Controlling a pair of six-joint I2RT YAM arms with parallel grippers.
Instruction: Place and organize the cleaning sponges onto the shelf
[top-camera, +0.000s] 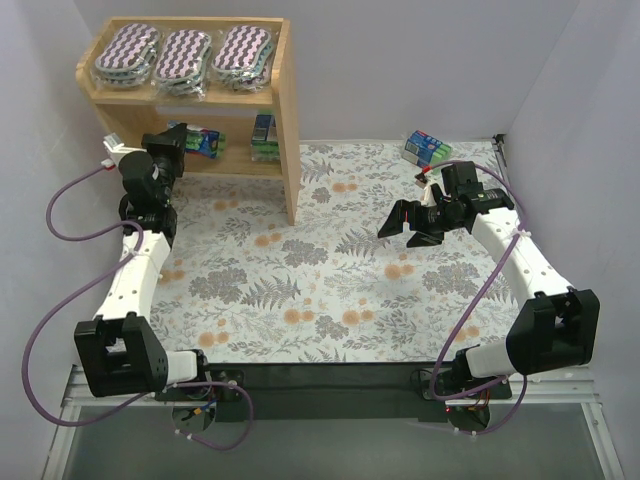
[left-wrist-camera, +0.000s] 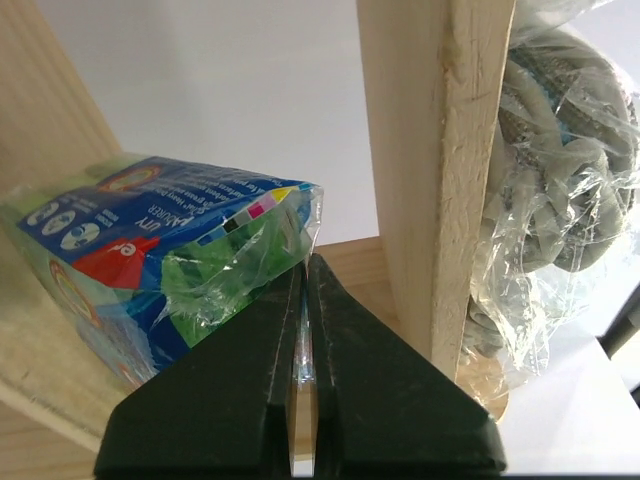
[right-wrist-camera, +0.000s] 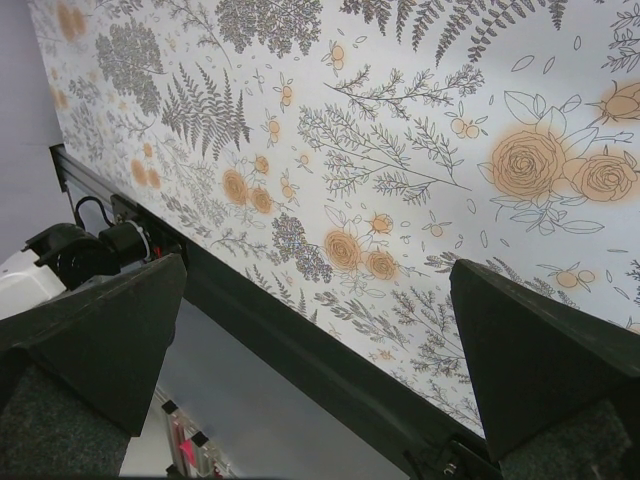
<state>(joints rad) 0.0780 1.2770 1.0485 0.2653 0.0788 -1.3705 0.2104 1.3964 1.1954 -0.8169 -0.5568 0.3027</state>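
Right, operator, notes on how your rig stands.

Shelf: the light natural-wood two-tier shelf (top-camera: 291, 120) sits at the far left corner of the floral-patterned worktop (top-camera: 330, 290).

Top tier: three oval purple-and-white zigzag sponge pads in clear wrap lie in a row. The left pad (top-camera: 128, 52), the middle pad (top-camera: 182, 57) and the right pad (top-camera: 243, 52) each sit just beside their neighbour.

Lower tier: two small blocky blue-and-green wrapped sponge packs. The first pack (top-camera: 207, 143) is toward the left end. The second pack (top-camera: 265, 137) is close to the shelf's right side panel.

Worktop: the third blue-and-green pack (top-camera: 427, 147) lies at the far right, well apart from the shelf.

Left arm: your left pincer (top-camera: 180, 135) reaches into the lower tier beside the first pack. From the left wrist camera its black fingers (left-wrist-camera: 240, 380) are pressed together. Their tips meet the crinkled clear wrap at that pack's corner. A pale sliver shows in the seam between the fingers, and you cannot tell whether wrap is caught there. A wooden shelf board (left-wrist-camera: 420, 150) runs just right of the tips, with wrapped pads beyond it.

Right arm: your right pincer (top-camera: 410, 225) hangs over the worktop right of centre, away from the shelf and from the third pack. It is spread wide with nothing between its fingers. The right wrist camera shows floral cloth and the worktop's dark near edge in the gap.
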